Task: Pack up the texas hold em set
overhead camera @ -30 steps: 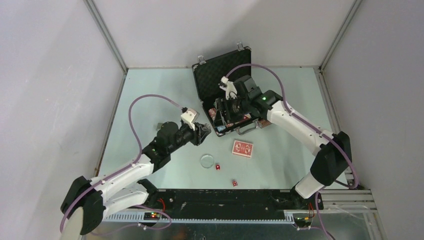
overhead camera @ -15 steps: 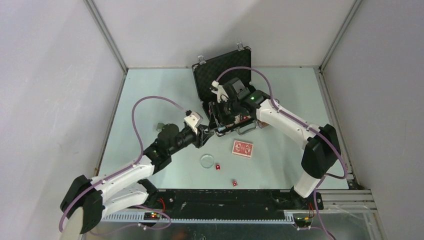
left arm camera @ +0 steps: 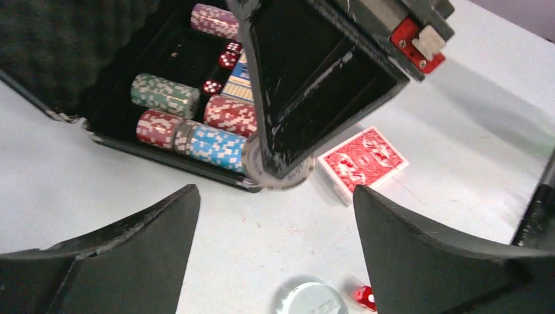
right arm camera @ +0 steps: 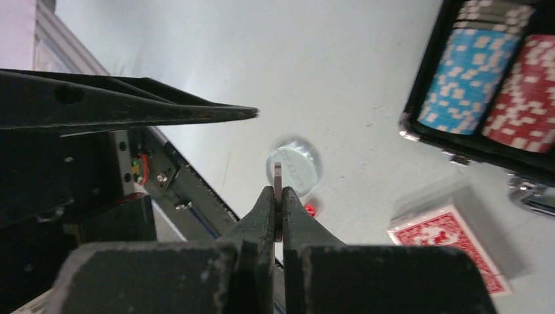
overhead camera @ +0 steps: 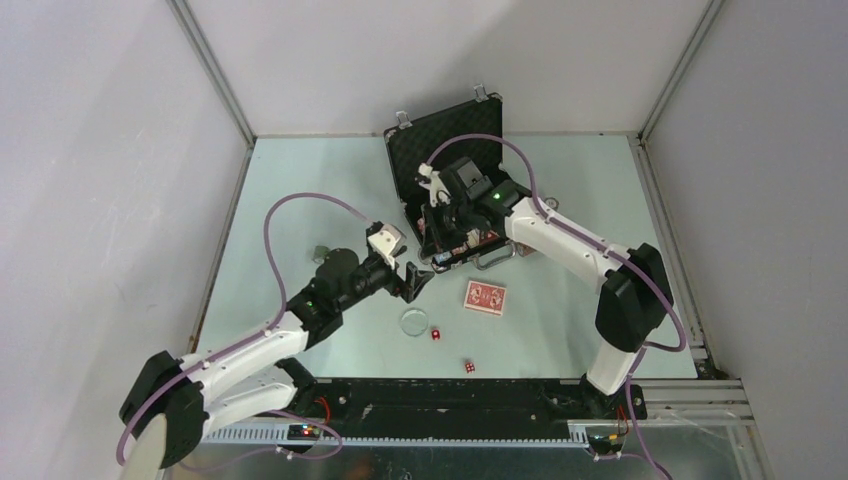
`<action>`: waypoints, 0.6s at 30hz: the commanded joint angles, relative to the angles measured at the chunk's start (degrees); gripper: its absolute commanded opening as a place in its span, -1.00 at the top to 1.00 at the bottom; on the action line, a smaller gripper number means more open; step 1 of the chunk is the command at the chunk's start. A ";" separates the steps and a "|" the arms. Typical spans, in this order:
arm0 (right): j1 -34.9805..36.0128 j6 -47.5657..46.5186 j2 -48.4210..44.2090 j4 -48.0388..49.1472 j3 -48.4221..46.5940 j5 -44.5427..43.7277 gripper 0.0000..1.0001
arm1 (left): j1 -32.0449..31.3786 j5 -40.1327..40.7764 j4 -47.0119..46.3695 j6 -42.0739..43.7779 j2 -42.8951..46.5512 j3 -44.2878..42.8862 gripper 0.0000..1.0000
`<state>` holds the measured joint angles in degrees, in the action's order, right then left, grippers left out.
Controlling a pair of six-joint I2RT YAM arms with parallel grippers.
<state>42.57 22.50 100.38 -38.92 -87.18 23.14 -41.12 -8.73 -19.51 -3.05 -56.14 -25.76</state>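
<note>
Chip (right arm camera: 277, 174) pinched edge-on by right gripper (right arm camera: 277, 193) at briefcase (overhead camera: 450, 135) rim.

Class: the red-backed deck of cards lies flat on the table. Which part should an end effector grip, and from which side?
Grip the red-backed rectangular card deck across its two long edges, probably coming straight down from above. It lies flat on the pale table with nothing touching it, so its thin sides are the only opposing faces that fingers can reach.

White arms (overhead camera: 575, 245) — black joints, purple cables (overhead camera: 310, 195), green lights.
</note>
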 commanded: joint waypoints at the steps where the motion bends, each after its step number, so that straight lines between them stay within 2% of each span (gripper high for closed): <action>1: -1.65 -7.04 -0.37 3.81 -2.53 -7.08 1.00 | -0.25 6.60 -1.56 -1.09 5.45 1.91 -0.92; 3: -2.20 -14.06 -0.84 7.88 -0.81 -9.07 1.00 | 0.17 11.61 -2.49 -2.18 8.98 4.05 -0.98; 4: -2.28 -20.50 -0.95 9.29 -0.15 -9.22 1.00 | 0.48 14.18 -2.61 -2.94 10.10 4.62 -0.99; 10: -2.63 -44.95 1.55 16.26 1.62 -6.66 1.00 | 7.18 18.75 0.07 -8.54 14.68 6.12 -0.99; 14: -2.52 -59.86 6.22 14.01 -1.10 -4.95 1.00 | 9.45 26.33 4.78 -10.95 14.95 5.15 -1.00; 18: -2.68 -68.07 12.08 7.19 -7.62 -4.99 1.00 | 12.20 28.70 7.59 -13.08 13.87 4.48 -0.99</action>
<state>39.94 -30.04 107.26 -27.29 -87.59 17.43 -31.46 13.76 -15.18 -12.43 -41.65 -19.84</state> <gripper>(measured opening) 0.021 0.996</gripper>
